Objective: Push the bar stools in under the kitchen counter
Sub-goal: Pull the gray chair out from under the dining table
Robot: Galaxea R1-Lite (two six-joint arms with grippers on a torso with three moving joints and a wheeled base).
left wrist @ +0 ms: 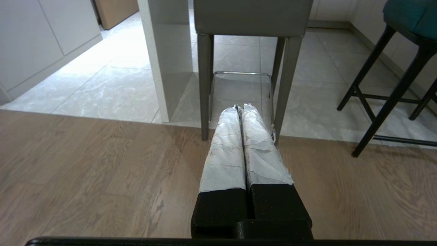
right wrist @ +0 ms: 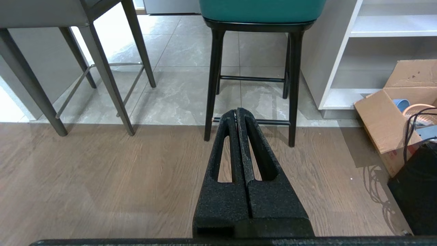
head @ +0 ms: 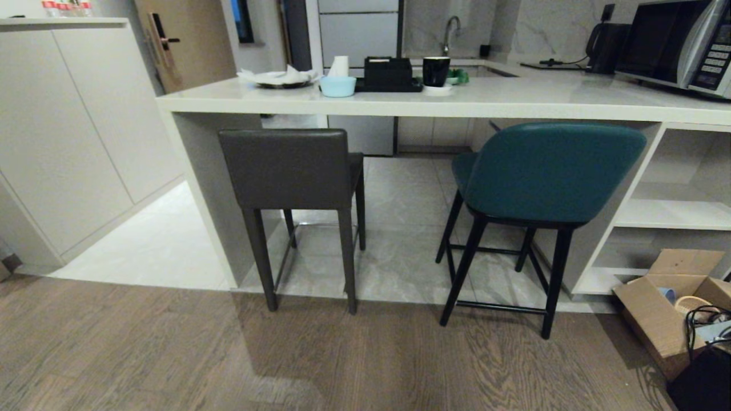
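Both arms hang low over the wood floor, pointing at the stools. The left gripper point(left wrist: 241, 106) and right gripper point(right wrist: 236, 111) are pressed closed, empty. The boxy dark grey leather stool point(head: 291, 171) and rounded teal stool point(head: 542, 177) stand partly outside the glossy off-white counter point(head: 514, 100).

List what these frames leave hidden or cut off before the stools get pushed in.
- Grey stool seat: head view, behind its backrest; cut off in both wrist views.
- Teal stool seat: head view, mostly behind its back.
- Box contents: cut by the frame edge.
- Both grippers: outside the head view.
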